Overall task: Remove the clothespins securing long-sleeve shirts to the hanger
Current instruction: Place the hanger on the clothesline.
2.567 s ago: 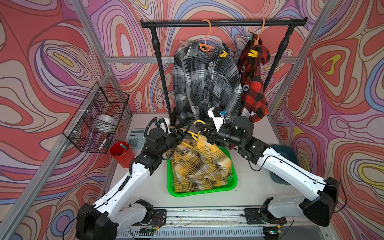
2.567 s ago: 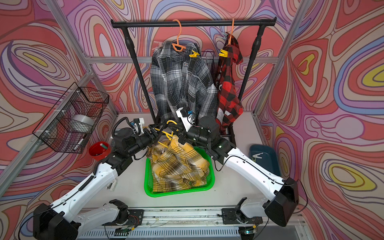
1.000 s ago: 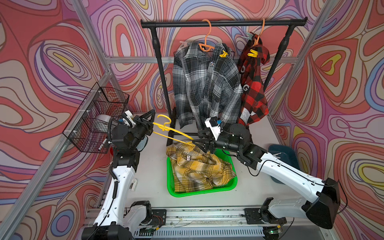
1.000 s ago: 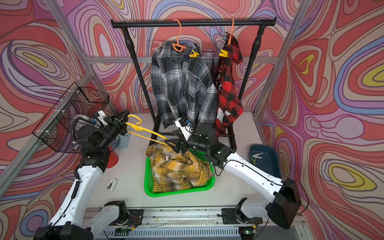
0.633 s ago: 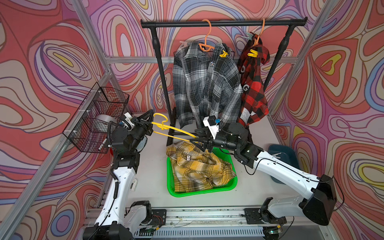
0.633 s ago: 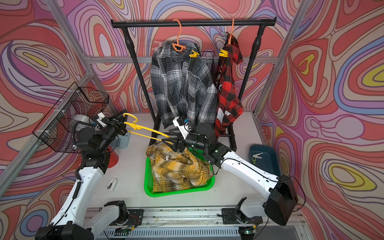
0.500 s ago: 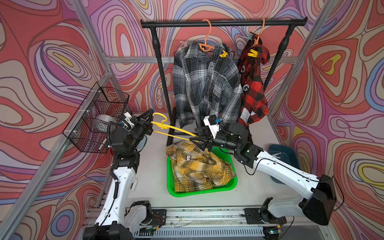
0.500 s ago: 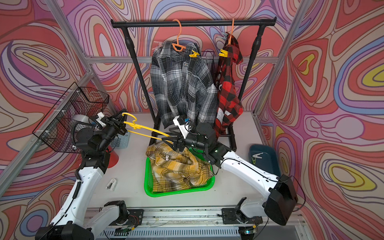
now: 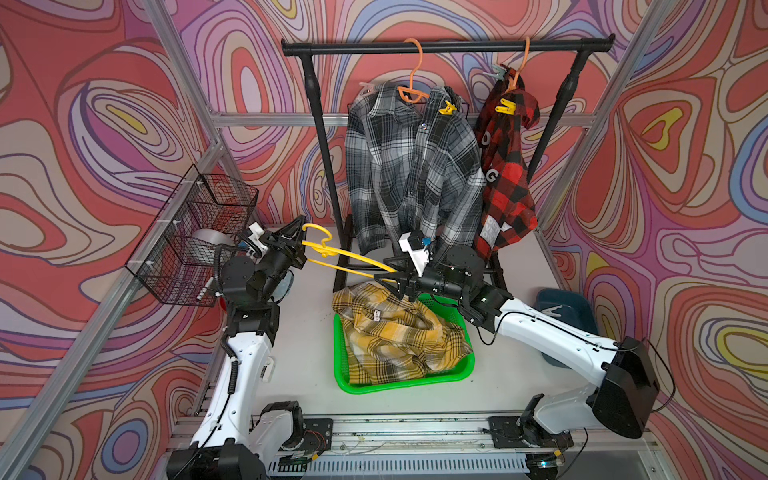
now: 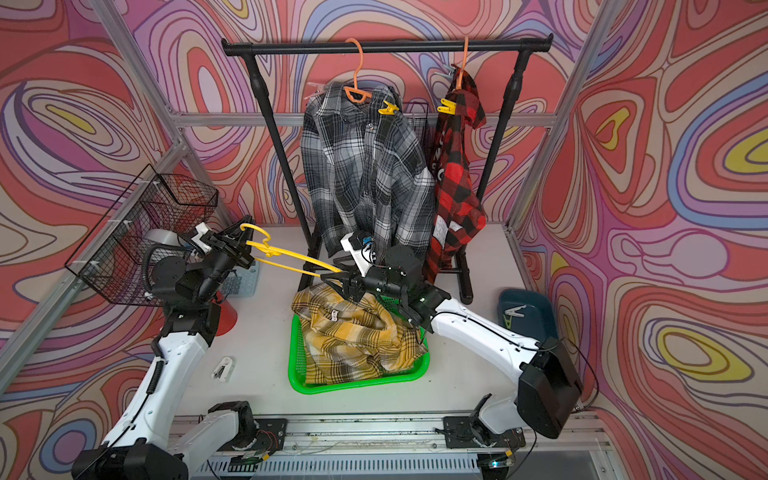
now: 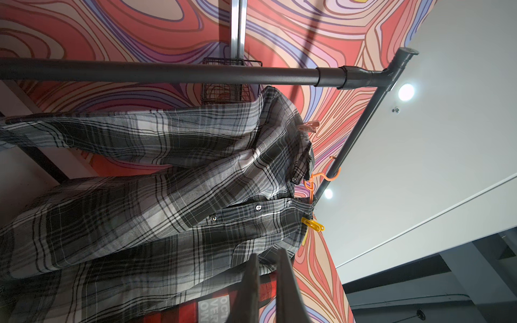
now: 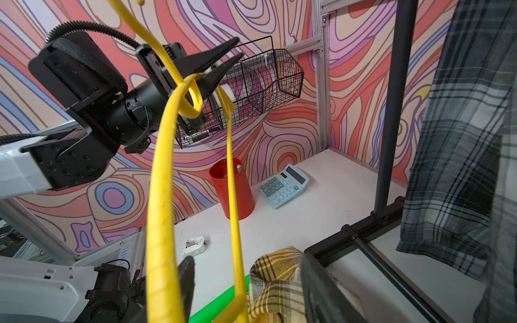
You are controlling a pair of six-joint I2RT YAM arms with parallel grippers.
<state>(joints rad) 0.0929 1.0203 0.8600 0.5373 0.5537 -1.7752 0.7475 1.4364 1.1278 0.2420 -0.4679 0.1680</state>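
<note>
Clothespins, small plastic spring clips, high by the black rail (image 9: 457, 43). One yellow clothespin (image 9: 448, 109) sits on the grey-black-white plaid shirt (image 9: 407, 174). A second yellow clothespin (image 9: 505, 106) sits on the red-black check shirt (image 9: 505, 174). Each apparently bites downward, long axis tilted, handles free above.

Yellow-black plaid shirt (image 9: 395, 336) lies loose in the green plastic basket (image 9: 399, 384).

Step, apparently: clearing the bare yellow plastic hanger (image 9: 345, 255).

- Left gripper (image 12: 239, 47): clamped at its left shoulder end.
- Right gripper (image 12: 248, 260): jaws apart around its far end, gripping nothing.

Next: close the right gripper on the hanger.
</note>
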